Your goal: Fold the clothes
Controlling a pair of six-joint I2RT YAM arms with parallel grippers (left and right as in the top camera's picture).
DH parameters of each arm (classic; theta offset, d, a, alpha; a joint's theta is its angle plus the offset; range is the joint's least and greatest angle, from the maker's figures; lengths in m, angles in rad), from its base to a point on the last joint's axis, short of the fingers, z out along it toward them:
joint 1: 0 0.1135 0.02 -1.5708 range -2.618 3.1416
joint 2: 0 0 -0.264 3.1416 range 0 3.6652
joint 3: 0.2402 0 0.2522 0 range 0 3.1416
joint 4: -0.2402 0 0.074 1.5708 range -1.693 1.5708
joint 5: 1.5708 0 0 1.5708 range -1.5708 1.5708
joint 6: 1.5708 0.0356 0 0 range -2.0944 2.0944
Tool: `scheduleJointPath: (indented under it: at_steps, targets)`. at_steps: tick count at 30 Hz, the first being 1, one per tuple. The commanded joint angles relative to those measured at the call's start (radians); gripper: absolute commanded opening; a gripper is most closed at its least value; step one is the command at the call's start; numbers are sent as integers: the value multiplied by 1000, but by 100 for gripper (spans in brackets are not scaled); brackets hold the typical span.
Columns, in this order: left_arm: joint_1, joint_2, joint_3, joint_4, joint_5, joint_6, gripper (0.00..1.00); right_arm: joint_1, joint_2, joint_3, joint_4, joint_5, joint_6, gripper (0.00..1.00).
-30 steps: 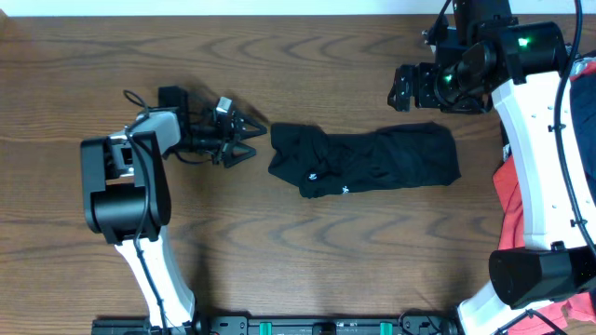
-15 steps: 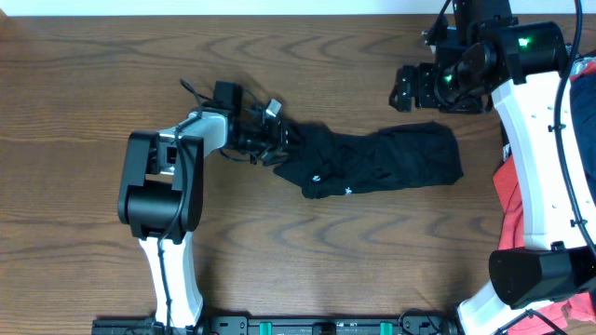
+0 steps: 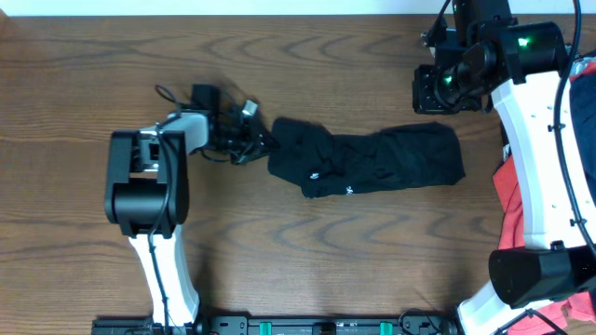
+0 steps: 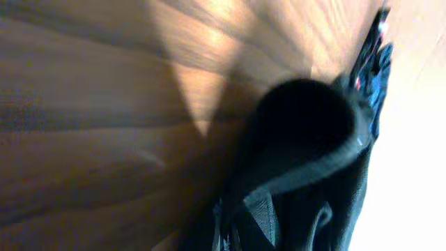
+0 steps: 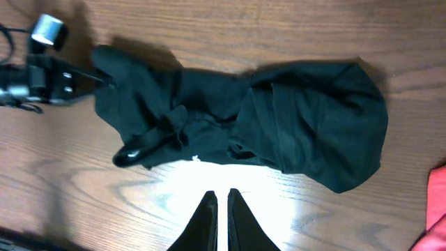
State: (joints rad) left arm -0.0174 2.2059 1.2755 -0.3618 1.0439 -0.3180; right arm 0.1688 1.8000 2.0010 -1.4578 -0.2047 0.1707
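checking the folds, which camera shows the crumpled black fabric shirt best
The right wrist view: the whole crumpled black fabric shirt lies in frame, close enough to read its creases. The overhead view also shows the shirt whole, but small. The left wrist view shows only a blurred dark edge of it.

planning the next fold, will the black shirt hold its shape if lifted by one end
Probably not: the black shirt lies in soft bunched wrinkles, so a lifted end would likely sag. It looks thin and light. Pushed, it would likely bunch up on the wooden table rather than slide whole.
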Motion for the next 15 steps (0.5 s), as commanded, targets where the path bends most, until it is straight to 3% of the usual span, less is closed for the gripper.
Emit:
scheduleJointPath:
  at_steps: [1,15]
  targets:
    - [74,16,-13,-31,-42,-1,6,8,53,-2,-8,17,-7,5]
    - [216,16,-13,-135,-41,67,6,9,314,-8,-20,17,-8,1]
